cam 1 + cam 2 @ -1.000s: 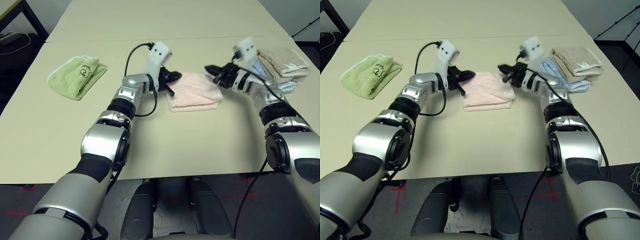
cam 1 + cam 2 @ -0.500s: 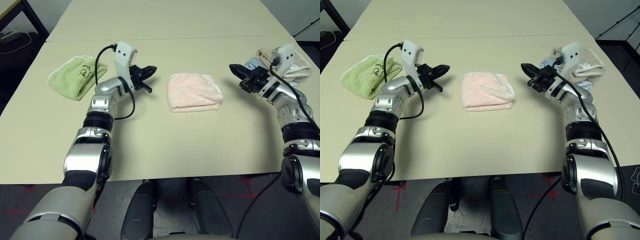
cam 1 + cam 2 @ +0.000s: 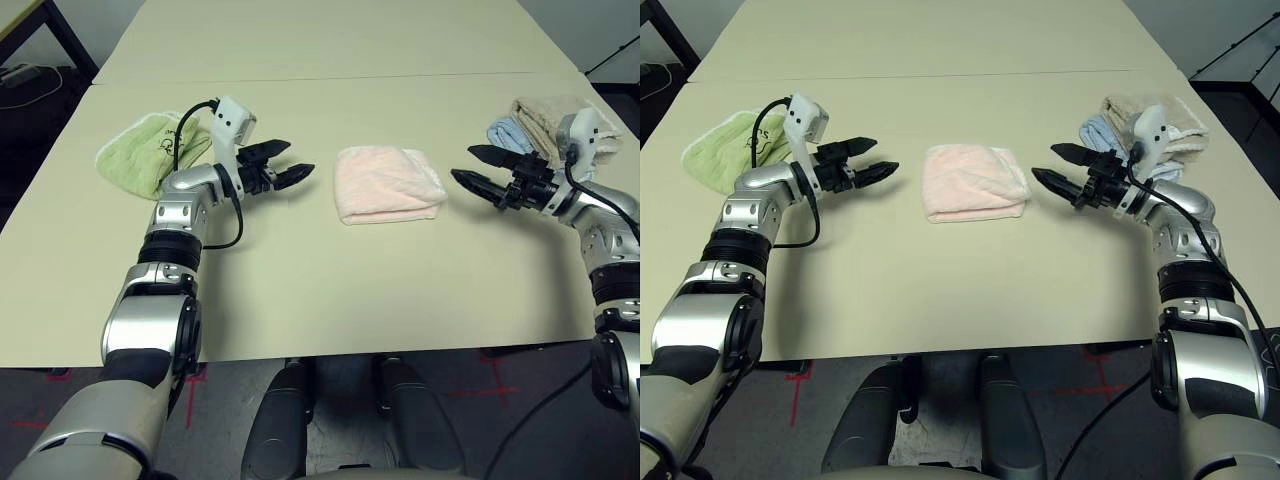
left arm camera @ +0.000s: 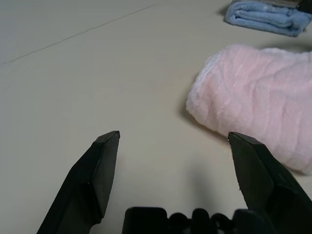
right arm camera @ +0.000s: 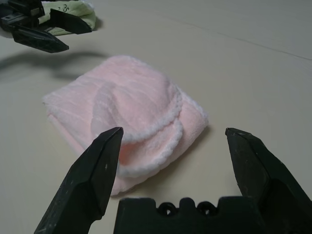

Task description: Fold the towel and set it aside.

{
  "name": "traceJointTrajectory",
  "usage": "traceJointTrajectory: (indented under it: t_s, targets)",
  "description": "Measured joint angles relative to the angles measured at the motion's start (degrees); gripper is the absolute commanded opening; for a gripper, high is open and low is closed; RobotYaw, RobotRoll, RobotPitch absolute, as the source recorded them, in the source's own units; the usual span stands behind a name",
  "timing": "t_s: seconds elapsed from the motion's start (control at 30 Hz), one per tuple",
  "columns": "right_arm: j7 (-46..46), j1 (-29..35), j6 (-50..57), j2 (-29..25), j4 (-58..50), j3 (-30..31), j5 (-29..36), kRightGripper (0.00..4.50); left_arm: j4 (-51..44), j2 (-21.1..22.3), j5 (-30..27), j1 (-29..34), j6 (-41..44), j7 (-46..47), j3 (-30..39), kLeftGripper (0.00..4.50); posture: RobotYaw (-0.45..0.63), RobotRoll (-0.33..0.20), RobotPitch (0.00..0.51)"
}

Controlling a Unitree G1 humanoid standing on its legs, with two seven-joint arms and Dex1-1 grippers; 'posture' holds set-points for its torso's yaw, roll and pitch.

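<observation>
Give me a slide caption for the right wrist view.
Open right gripper faces the folded pink towel on the table; open left gripper beyond.

We see a beige tabletop [image 3: 330, 290] with a seam line running across its far part. At its centre lies the folded pink towel [image 3: 388, 185]. At nine o'clock from that towel rests a folded green towel [image 3: 140, 155]; at three o'clock, folded blue towel [image 3: 507, 132] and beige towel [image 3: 545, 112] lie together.
</observation>
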Motion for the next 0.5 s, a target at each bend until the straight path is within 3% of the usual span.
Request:
traceJointTrajectory:
  t_s: [0.2,0.5]
  targets:
    - [2.9,-0.32,-4.06,-2.25,1.78,0.56,-1.38,4.48,-1.77,1.45,0.56,1.54,-1.16,-2.24,-1.53,4.5,0.03,0.0,0.182]
    - [2.84,1.71,-6.17,-3.73,0.27,0.04,-1.05,4.48,-7.05,2.3,-0.23,2.0,4.42,-4.04,-1.58,4.5,0.01,0.0,0.177]
